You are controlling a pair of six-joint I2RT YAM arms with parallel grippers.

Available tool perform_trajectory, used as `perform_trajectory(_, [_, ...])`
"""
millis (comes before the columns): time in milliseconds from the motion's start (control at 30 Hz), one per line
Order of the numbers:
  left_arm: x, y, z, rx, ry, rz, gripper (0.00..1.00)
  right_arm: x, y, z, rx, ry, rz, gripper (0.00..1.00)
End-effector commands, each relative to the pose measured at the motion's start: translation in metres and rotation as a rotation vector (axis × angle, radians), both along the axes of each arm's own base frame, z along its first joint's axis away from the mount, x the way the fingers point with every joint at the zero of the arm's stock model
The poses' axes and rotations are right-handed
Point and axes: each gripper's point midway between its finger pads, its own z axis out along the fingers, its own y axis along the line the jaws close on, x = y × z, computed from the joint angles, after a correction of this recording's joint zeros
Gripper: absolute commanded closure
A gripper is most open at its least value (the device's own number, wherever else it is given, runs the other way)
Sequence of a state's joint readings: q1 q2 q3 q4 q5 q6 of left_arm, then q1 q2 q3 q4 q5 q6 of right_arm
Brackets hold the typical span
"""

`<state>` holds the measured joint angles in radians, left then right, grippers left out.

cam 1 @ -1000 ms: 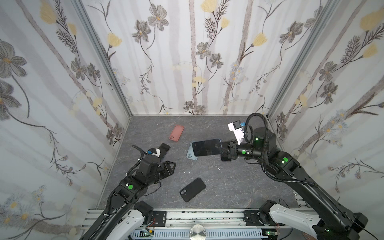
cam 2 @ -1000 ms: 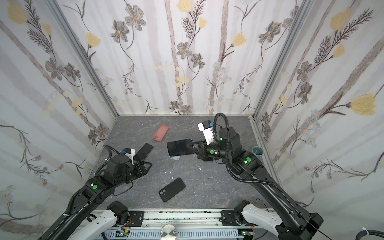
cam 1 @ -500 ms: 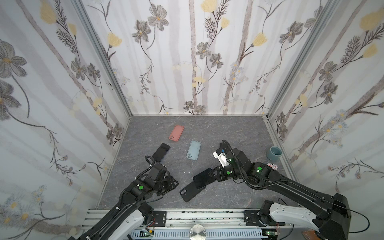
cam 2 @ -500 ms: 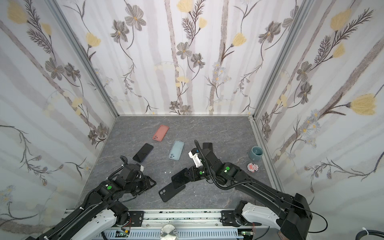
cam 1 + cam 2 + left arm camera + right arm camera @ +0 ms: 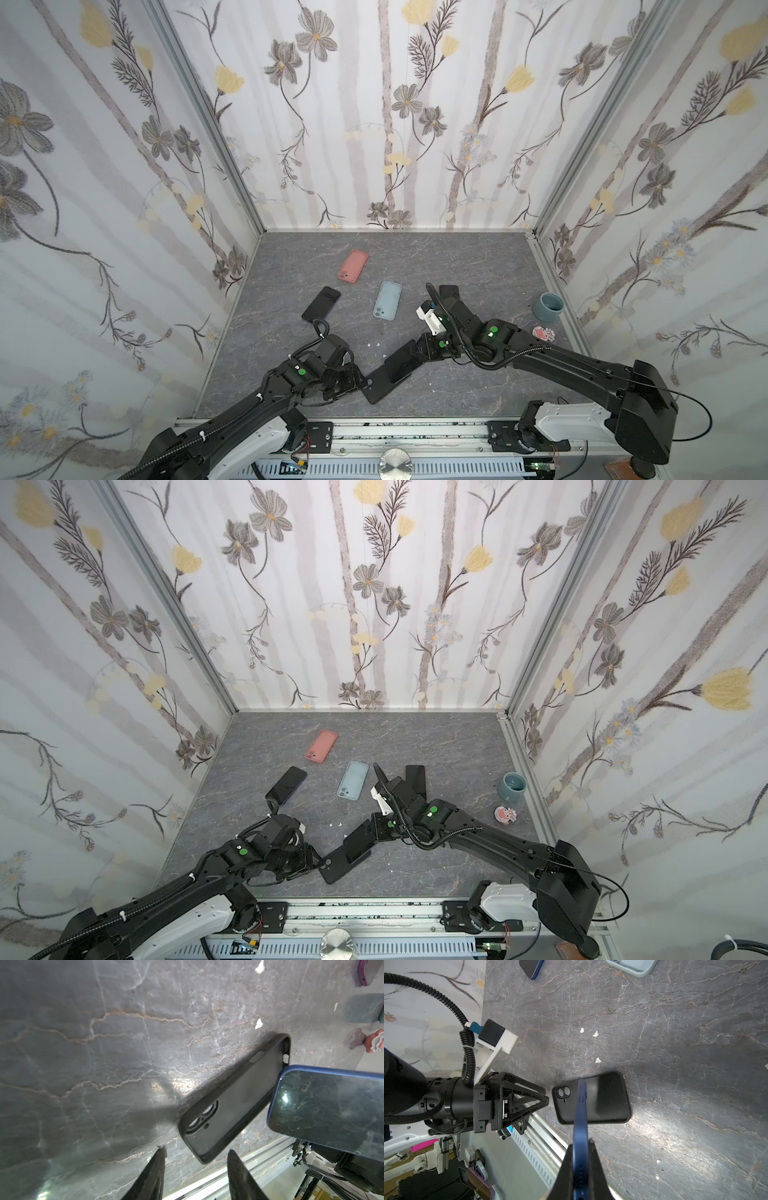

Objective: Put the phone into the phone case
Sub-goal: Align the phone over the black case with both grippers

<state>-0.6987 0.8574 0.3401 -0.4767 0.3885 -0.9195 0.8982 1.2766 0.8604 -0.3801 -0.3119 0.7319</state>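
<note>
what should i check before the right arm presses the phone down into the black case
1. Grip on phone: ok. The right gripper is clamped on the blue-edged phone.
2. Case facing up: ok. The black case lies flat, hollow side up, camera cutout at the end near the left gripper.
3. Phone over case: not ok. It overlaps only the case's far end in both top views.
4. Case braced: not ok. The left gripper's fingers stand apart at the cutout end, not gripping it.
5. Phone's camera end matching the cutout: cannot tell.
6. Clutter: ok. The light blue case and pink case lie well apart.
</note>
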Motion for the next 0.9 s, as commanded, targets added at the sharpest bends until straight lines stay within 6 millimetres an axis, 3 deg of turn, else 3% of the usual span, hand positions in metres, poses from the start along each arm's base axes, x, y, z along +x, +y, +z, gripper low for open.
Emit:
perform_trajectory(0, [0.001,-0.014,0.003,-0.081,0.01,0.007,0.52,0.009,0.001,0.0,-0.008,-0.023,-0.018,1.0])
perform_trajectory(400, [0.02,-0.031,0.001,-0.17,-0.032,0.055,0.59,0.016,-0.018,-0.016,-0.095,-0.024,-0.081,1.0])
perform_trajectory(667, [0.054,-0.054,0.019,-0.265,-0.119,0.108,0.54,0.028,-0.051,-0.024,-0.15,-0.042,-0.188,1.0])
perform_trajectory(867, [0.074,-0.081,0.027,-0.262,-0.143,0.053,0.51,0.043,-0.089,-0.026,-0.177,-0.048,-0.309,1.0])
